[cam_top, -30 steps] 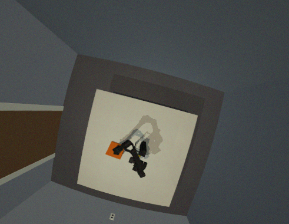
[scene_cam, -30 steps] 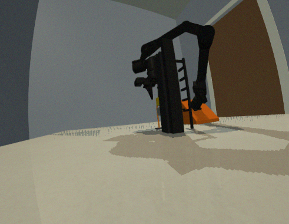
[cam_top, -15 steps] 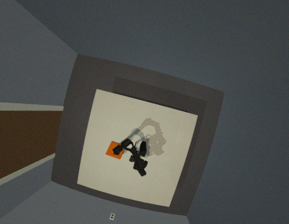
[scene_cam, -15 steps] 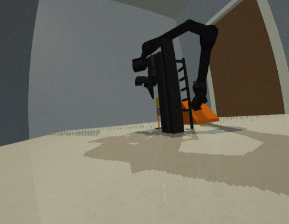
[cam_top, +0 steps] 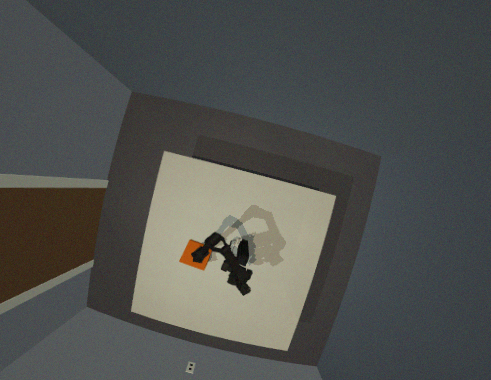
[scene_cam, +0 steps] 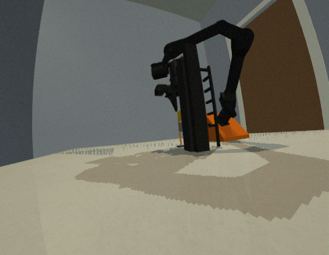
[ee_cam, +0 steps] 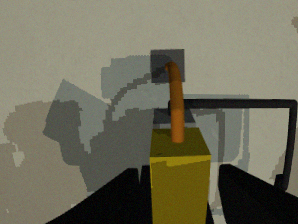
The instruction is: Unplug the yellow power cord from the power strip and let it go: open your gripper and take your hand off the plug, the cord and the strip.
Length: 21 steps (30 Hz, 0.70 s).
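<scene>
The yellow plug (ee_cam: 180,192) (scene_cam: 179,115) lies between the two black fingers in the wrist view, with a gap at each side. The orange cord (ee_cam: 177,110) (scene_cam: 180,137) runs from its end down toward the table. My gripper (ee_cam: 179,177) is partly open around the plug and is not shut on it. In the exterior view one finger shows just above the plug; the other is hidden. The tall black upright body (scene_cam: 194,100) (cam_top: 243,252) close beside the plug looks like the power strip. Whether the plug sits in a socket is hidden.
A thin black frame (ee_cam: 240,103) (scene_cam: 212,95) with short rungs stands close beside the upright body. A small dark square (ee_cam: 160,75) lies at the cord's lower end. The arm's orange base block (scene_cam: 237,131) (cam_top: 186,256) is near the frame.
</scene>
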Tool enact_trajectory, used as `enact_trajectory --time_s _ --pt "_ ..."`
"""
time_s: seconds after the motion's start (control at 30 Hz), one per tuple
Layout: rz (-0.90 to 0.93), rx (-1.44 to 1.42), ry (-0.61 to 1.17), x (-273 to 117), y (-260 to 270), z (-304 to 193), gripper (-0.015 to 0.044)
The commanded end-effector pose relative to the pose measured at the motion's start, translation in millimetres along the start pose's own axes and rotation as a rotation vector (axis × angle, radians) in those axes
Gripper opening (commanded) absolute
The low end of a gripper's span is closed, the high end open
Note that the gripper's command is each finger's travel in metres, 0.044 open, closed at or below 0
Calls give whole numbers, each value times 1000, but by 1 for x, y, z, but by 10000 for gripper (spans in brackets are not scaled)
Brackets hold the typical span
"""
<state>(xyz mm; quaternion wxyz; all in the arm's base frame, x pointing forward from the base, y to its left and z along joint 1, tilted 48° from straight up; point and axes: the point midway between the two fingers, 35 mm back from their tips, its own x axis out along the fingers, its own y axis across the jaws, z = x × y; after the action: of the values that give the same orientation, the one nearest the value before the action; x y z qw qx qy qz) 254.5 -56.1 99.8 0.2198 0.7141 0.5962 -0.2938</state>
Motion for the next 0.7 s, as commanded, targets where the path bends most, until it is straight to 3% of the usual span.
enact_trajectory --time_s 0.0,0.43,0.57,0.67 --pt "0 7 5 1 0 -4 160" --pt "0 7 6 12 0 -4 160" --pt "-1 1 1 10 0 -3 55" --pt "-1 1 1 10 0 -3 35"
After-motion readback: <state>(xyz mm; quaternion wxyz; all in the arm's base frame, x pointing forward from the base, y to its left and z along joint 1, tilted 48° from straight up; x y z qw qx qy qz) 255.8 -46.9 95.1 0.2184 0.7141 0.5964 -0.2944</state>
